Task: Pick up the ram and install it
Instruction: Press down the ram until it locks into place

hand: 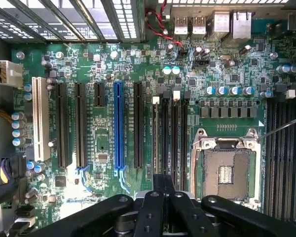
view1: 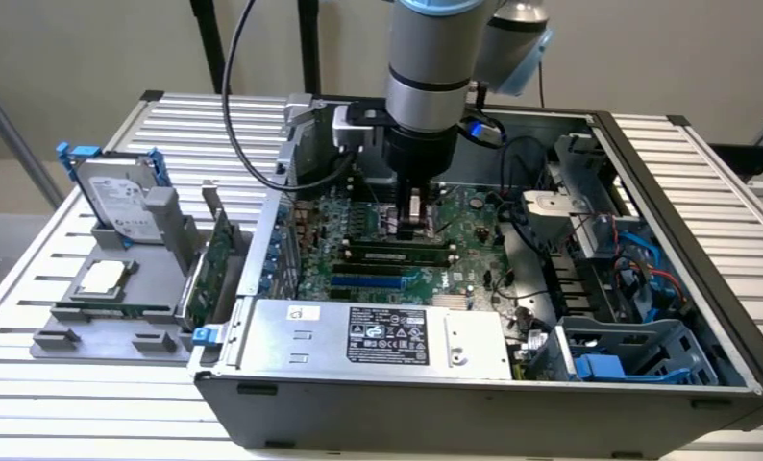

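Observation:
The ram (view1: 397,254), a slim green stick with dark chips, stands on edge across the motherboard (view1: 465,274) inside the open computer case. It sits directly under my gripper (view1: 414,230). The gripper reaches straight down and its fingers are shut on the stick's top edge. In the wrist view the gripper (hand: 164,183) is lined up with the black memory slots (hand: 180,138) beside the CPU socket (hand: 226,170). From that view the stick is edge-on and hard to tell from the slots.
The power supply (view1: 381,336) fills the case's near side, and cables (view1: 523,206) and a drive bay (view1: 600,240) lie toward the exterior view's right. Outside the case, at the exterior view's left, a grey holder (view1: 163,338) carries a hard drive (view1: 115,200) and a green expansion card (view1: 212,264).

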Tool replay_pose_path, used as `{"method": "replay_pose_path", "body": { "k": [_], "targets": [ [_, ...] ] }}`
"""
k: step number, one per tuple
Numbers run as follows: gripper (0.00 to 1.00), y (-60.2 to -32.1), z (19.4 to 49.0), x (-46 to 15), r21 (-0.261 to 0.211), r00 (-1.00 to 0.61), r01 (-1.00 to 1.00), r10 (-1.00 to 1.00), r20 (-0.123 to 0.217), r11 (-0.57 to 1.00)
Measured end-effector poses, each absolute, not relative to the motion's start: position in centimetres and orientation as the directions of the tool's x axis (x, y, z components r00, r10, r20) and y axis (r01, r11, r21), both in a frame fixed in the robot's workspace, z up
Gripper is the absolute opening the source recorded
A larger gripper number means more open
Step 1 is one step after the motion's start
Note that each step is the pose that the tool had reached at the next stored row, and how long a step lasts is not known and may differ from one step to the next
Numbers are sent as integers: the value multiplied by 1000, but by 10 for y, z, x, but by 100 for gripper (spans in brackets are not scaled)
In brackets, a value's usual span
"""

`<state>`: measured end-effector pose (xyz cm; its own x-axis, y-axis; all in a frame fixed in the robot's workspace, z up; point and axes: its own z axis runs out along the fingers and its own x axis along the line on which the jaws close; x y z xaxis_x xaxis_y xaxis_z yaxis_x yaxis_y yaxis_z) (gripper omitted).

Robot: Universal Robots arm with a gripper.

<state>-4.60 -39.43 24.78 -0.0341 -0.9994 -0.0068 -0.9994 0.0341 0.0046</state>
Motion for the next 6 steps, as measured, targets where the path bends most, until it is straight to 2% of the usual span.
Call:
{"method": "replay_pose_path", "body": {
  "k": [6],
  "targets": [
    [0,-394,248,-46,5,-34,-999,-999,-7,34]
  ]
}}
